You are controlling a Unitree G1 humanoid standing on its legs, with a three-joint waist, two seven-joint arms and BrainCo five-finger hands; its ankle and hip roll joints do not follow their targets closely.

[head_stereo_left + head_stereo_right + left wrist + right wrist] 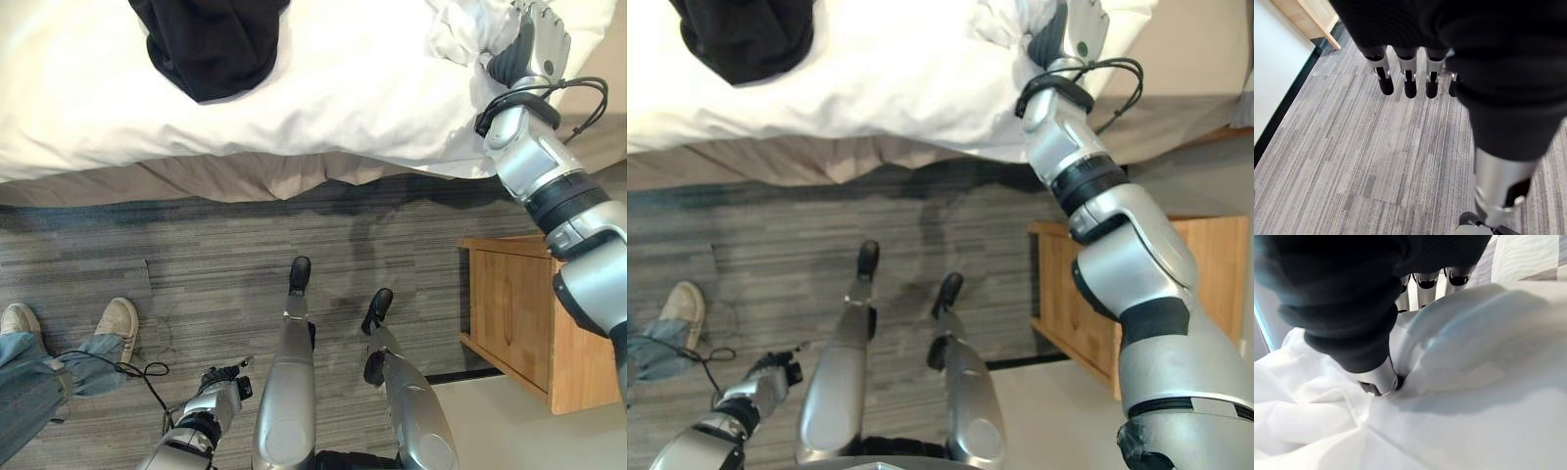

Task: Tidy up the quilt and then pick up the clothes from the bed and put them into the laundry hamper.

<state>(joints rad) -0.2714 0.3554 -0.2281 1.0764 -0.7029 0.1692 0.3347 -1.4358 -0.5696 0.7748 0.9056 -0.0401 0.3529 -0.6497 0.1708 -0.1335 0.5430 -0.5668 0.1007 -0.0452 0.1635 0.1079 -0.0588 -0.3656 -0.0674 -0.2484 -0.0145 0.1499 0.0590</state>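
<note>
The right hand (537, 39) is stretched out to the far right part of the bed (196, 181), and its fingers (1426, 281) and thumb are closed on a bunched fold of the white quilt (343, 88); the quilt covers the bed and hangs over its near edge; a black garment (211, 44) lies on the quilt at the far left, well apart from that hand; the left hand (220, 384) hangs low above the grey carpet (196, 264), fingers (1408, 81) straight and holding nothing; a wooden nightstand (519, 313) stands on the right; a person's shoes (113, 328) show at the left.
</note>
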